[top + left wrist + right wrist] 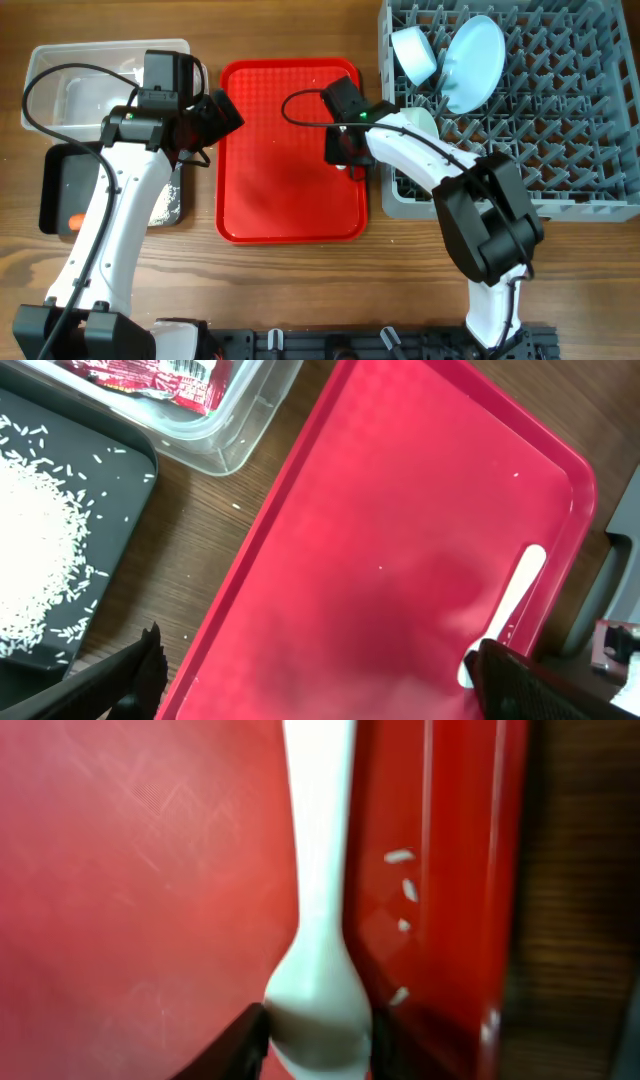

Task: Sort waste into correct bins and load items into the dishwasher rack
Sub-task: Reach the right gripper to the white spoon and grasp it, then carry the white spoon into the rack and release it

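My right gripper (345, 152) is at the right edge of the flat red tray (270, 190). Its jaws (315, 1038) are closing on the bowl end of the white spoon (318, 870), which lies along the tray's rim; it also shows in the left wrist view (520, 585). My left gripper (218, 115) is open and empty (320, 695) over the tray's left edge. The grey dishwasher rack (560, 150) holds a pale blue bowl (415, 55), a pale blue plate (472, 62) and a pale green bowl (422, 122). The yellow cup is not in view.
The clear tub (60, 80) at the far left holds red-and-white paper scraps (160, 375). The black tray (55, 190) in front of it holds rice (35, 550) and an orange carrot (72, 222). A few rice grains (400, 855) lie on the red tray.
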{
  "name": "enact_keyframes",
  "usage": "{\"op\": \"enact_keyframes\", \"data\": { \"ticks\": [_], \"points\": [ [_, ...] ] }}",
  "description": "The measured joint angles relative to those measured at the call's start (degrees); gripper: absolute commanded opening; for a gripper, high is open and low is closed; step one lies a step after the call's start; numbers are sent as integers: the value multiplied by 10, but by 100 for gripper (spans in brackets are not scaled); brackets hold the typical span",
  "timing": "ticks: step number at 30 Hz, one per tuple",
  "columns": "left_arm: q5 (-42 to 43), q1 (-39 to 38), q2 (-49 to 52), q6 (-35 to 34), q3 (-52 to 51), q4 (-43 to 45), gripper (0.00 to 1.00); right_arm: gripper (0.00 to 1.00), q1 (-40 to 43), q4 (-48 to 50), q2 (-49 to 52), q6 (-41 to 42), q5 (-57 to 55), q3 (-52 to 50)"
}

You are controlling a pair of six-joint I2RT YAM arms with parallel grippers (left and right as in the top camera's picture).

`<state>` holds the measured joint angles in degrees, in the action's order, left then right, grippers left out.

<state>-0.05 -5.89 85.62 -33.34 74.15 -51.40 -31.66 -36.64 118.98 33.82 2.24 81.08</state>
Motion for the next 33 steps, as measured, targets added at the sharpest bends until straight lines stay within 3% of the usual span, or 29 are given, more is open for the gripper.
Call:
{"op": "enact_keyframes", "data": {
  "ticks": [2, 5, 13, 15, 18, 22, 27, 33],
  "points": [
    [0, 0, 0, 0, 0, 0, 100, 23, 0, 3, 1, 4, 14, 1],
    [0, 0, 0, 0, 0, 0, 100, 4, 0, 5, 3, 7, 37, 1],
    [0, 0, 0, 0, 0, 0, 100, 4, 1, -9, -6, -20, 70, 1],
    [0, 0, 0, 0, 0, 0, 100, 4, 1, -32, -62, -47, 71, 1],
    [2, 0, 0, 0, 0, -1, 100, 5, 1, -57, -224, -68, 50, 12],
    [2, 0, 0, 0, 0, 0, 100, 4, 19, -129, -373, -60, -74, 28],
    [2, 0, 0, 0, 0, 0, 100, 4, 121, -204, -365, 75, -226, 6],
    [2, 0, 0, 0, 0, 0, 100, 4, 238, -206, -348, 372, -257, -60]
  ]
}}
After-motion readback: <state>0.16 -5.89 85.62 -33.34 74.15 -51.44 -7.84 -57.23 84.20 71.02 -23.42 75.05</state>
